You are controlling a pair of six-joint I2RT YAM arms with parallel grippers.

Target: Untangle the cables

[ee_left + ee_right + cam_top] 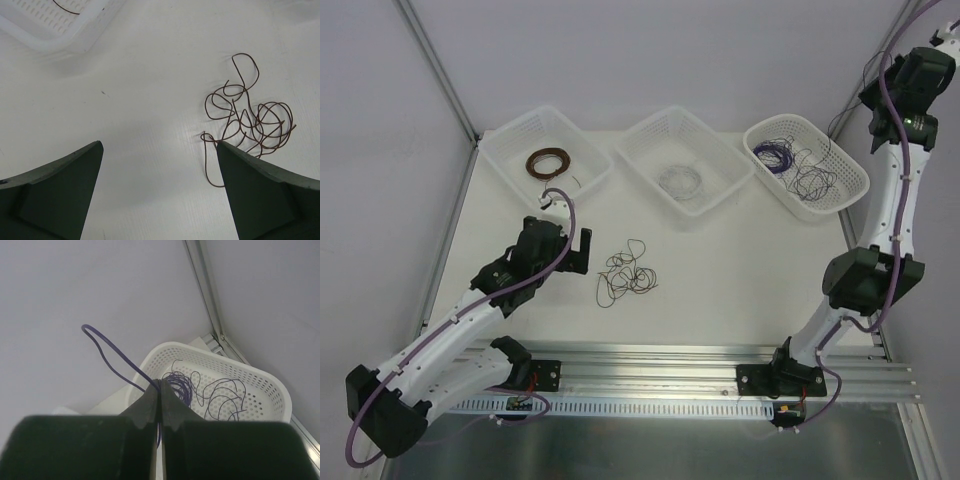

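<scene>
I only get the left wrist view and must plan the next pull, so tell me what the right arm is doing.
Observer: The right end effector is shut on a purple wire, raised high near the right basket.
Operator: Report what is in that basket.
Observer: A loose clump of purple and dark wires lies inside it.
Operator: Now give me the middle basket.
Observer: The middle basket holds one whitish coil.
</scene>
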